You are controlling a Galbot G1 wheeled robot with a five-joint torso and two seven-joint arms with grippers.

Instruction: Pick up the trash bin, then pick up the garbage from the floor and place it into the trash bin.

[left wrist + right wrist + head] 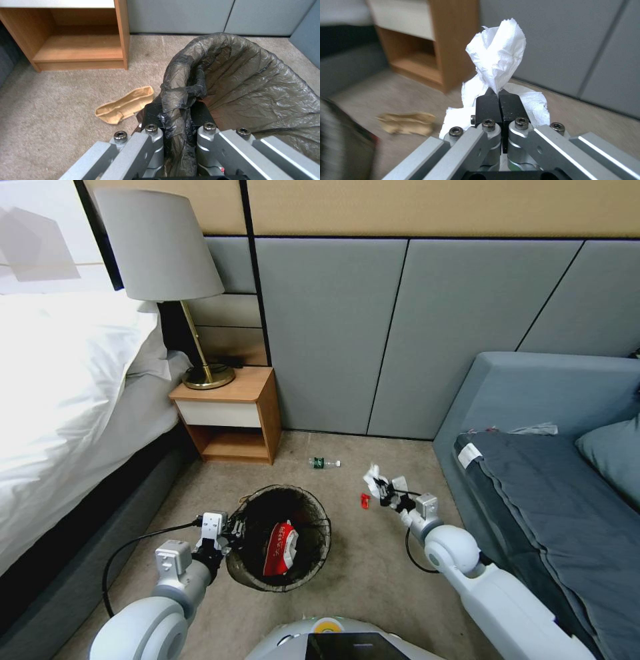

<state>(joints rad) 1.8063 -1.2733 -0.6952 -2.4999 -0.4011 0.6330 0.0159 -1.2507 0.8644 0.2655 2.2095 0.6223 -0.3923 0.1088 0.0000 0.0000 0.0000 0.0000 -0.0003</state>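
The left gripper (235, 529) is clamped on the rim of the trash bin (313, 563), with its 2 fingers (154, 115) pressed together over the dark bag liner (253, 82) that is folded on the edge. Holding the bin by the rim keeps its mouth turned up and free, so things can be dropped in from above. The bin is in front of the robot, a little to its left, and I judge it is lifted or tilted slightly, but the pictures do not make this sure. Inside it lies already 1 red-and-white wrapper (281, 548).

The right gripper (385, 493) is closed on a crumpled piece of white paper (498, 56); the fingers (488, 107) meet at its lower part and the rest stands up above them. It holds the paper above the carpet (373, 573), to the right of the bin and apart from it, so the paper is not yet over the opening.

More garbage stays on the floor: a small bottle (325, 463) near the wall, a small red scrap (365, 501) just beside the right gripper, and a brown cardboard piece (125, 105) beside the bin, in front of the nightstand (230, 410).
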